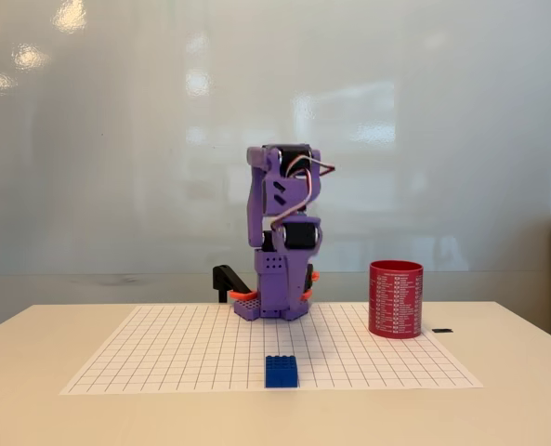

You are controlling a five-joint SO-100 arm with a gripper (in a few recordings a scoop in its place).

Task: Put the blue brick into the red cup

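Note:
The blue brick (281, 371) lies studs up on the white grid mat, near the mat's front edge and about in the middle. The red cup (395, 298) stands upright on the mat's back right part, its mouth open upward, well apart from the brick. The purple arm (282, 195) is folded upright at the back middle of the mat. Its gripper (277, 299) is tucked down low against the base, far behind the brick and left of the cup. I cannot make out how its jaws stand. Nothing shows in it.
The grid mat (163, 358) covers most of the pale table. A black clamp (229, 282) sits left of the arm's base. A small dark thing (442, 330) lies on the table right of the cup. A white wall stands behind.

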